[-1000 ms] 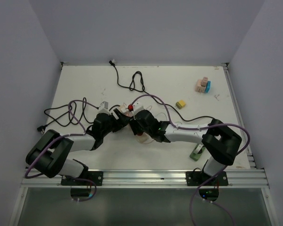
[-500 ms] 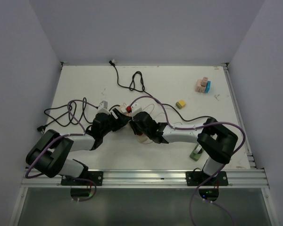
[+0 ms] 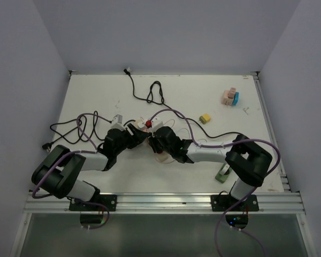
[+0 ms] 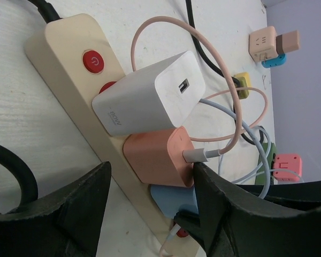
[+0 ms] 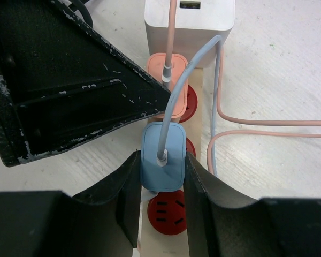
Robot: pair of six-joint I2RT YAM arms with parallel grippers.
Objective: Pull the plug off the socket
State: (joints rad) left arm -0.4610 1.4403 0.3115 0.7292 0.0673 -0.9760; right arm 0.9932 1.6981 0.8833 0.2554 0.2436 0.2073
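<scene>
- Power strip (image 4: 64,64): cream, flat on table (image 5: 267,64), red switch (image 4: 94,60) at one end.
- Blue plug (image 5: 152,171): seated in strip, third unit from switch end, after white charger (image 4: 150,93) and orange plug (image 4: 158,155). Cable exits its top face.
- Right gripper (image 5: 160,174): fingers closed on blue plug, one against each side.
- Left gripper (image 4: 150,206): fingers spread, astride strip at orange plug. Contact with strip: cannot tell.
- Red socket (image 5: 165,211): exposed on strip, just beyond blue plug.

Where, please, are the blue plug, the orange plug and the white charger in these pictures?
blue plug (image 5: 163,174): right wrist view, on its top face, just below the cable.
orange plug (image 4: 150,158): left wrist view, on its broad side face.
white charger (image 4: 131,104): left wrist view, on its lettered side face.
</scene>
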